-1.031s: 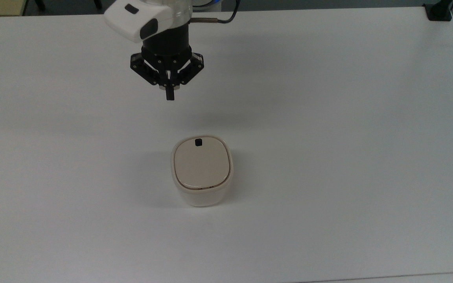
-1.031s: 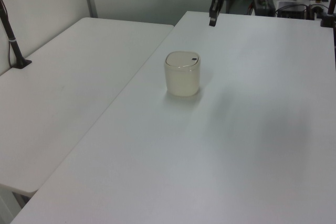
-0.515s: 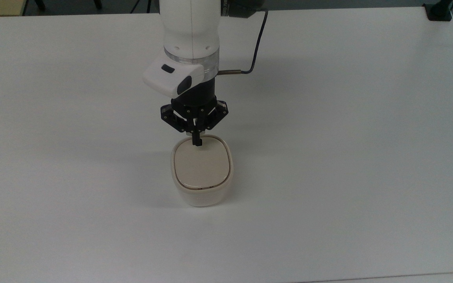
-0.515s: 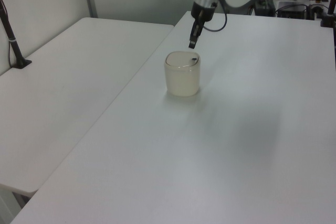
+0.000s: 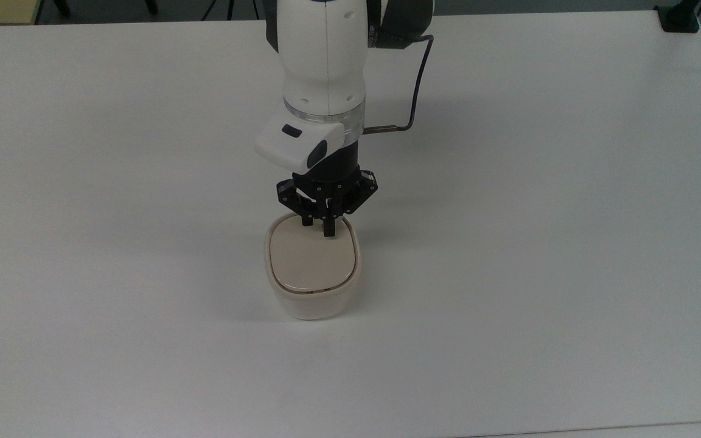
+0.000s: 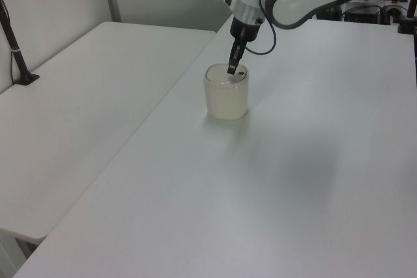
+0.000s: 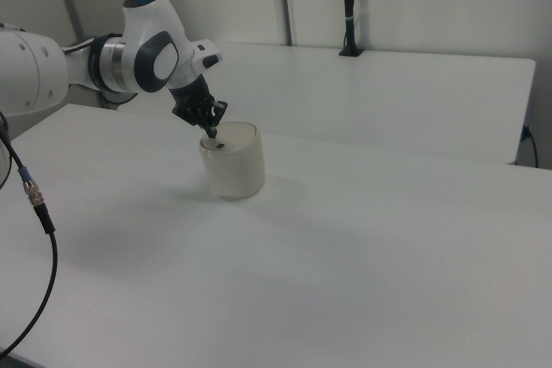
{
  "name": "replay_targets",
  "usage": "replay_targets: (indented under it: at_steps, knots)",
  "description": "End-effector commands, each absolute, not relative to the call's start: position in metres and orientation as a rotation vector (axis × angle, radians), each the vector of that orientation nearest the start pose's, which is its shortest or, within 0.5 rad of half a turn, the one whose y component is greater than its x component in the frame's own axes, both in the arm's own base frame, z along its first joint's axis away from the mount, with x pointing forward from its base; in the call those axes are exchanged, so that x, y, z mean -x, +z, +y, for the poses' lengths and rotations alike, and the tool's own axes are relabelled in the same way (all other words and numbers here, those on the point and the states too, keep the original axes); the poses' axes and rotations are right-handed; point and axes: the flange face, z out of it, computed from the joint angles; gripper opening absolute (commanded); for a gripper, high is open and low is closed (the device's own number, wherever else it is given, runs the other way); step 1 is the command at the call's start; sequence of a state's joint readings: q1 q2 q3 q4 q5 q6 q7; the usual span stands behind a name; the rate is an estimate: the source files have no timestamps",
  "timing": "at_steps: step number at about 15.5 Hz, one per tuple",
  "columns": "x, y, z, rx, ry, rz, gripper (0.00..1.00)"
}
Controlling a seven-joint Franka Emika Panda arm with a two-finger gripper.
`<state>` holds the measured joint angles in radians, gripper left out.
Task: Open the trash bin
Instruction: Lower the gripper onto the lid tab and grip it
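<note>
The trash bin (image 5: pixel 312 267) stands directly under the hand (image 5: pixel 327 230), near the middle of the white surface (image 5: pixel 539 243). It looks like thin moulded plastic, so probably light and easy to shove or tip if pushed from the side. Its walls look smooth, and the rounded-square body offers the fingers little purchase. The beige lid (image 5: pixel 311 258) lies flat and closed. My guess is that it is sprung and released by pressing down, not prised up, so the place to act on is the lid's edge nearest the arm, where a small dark button (image 7: pixel 217 144) shows just beside the fingertips in the right view. A straight downward push there should keep the bin from sliding.

The hand points down with its fingers drawn narrow, nearly together, holding nothing, its tips at or just above the lid.

Around the hand the surface carries nothing else. A black cable (image 5: pixel 414 91) loops off the wrist behind the hand, well apart from the bin. A second table (image 6: pixel 85 96) adjoins, beyond the bin in the left view's left. Nothing stands in the way.
</note>
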<state>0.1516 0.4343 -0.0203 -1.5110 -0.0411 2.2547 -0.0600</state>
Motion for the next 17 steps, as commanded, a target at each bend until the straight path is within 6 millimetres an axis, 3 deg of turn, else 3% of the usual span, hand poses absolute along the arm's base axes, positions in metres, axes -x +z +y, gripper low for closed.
replay_targets:
  at_steps: [1, 5, 7, 12, 14, 17]
  knots:
    - [-0.703, 0.443, 0.089, 3.117, -0.481, -0.303, 0.0]
    - [-0.704, 0.441, 0.08, 3.128, -0.476, -0.288, 0.0]
    - [-0.704, 0.427, 0.08, 3.134, -0.442, -0.288, 0.0]
    - [-0.704, 0.426, 0.079, 3.133, -0.439, -0.283, 0.0]
    - [-0.703, 0.437, 0.077, 3.129, -0.436, -0.271, 0.0]
    - [-0.697, 0.478, 0.064, 3.136, -0.421, -0.241, 0.0]
